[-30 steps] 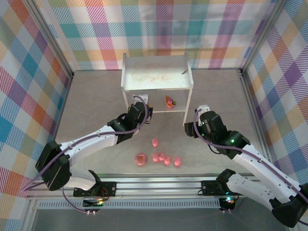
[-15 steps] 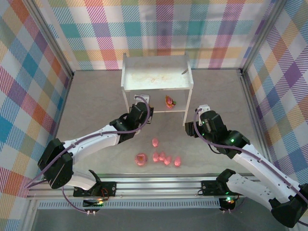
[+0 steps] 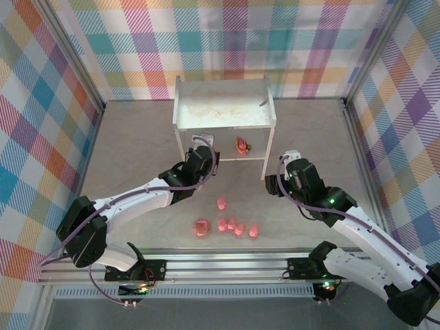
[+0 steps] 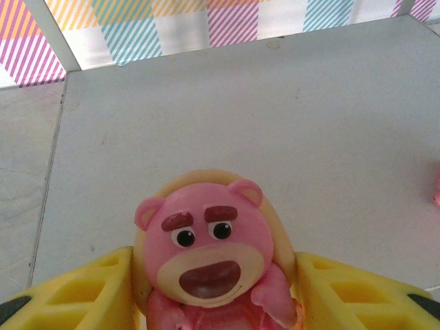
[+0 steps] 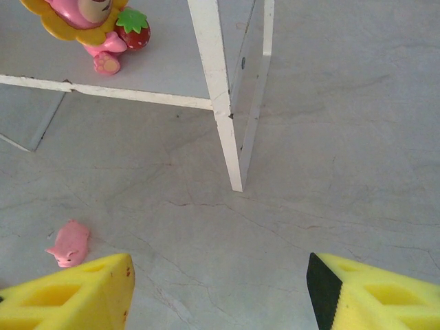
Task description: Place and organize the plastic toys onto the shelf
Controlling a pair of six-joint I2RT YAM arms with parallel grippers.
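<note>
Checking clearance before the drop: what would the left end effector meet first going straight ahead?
Likely nothing: the left end effector, holding the pink bear, faces bare shelf board; depth is unclear.

Glossy plastic pink bear figure, matt yellow fingers, scuffed white shelf

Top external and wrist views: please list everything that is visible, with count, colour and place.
shelf: one, white, far middle of table.
pigs: five, pink, on table before shelf.
donut: one, pink, on table left of pigs.
flower figure: one, yellow-pink with red strawberry, shelf's lower tier.
bear figure: one, pink, between left jaws.
table: one, grey, under everything.
walls: plaid, many colours, around table.
left arm: one, white-black; yellow jaws shut on bear figure.
right arm: one, white-black; yellow jaws open, empty, near shelf's right leg.
</note>
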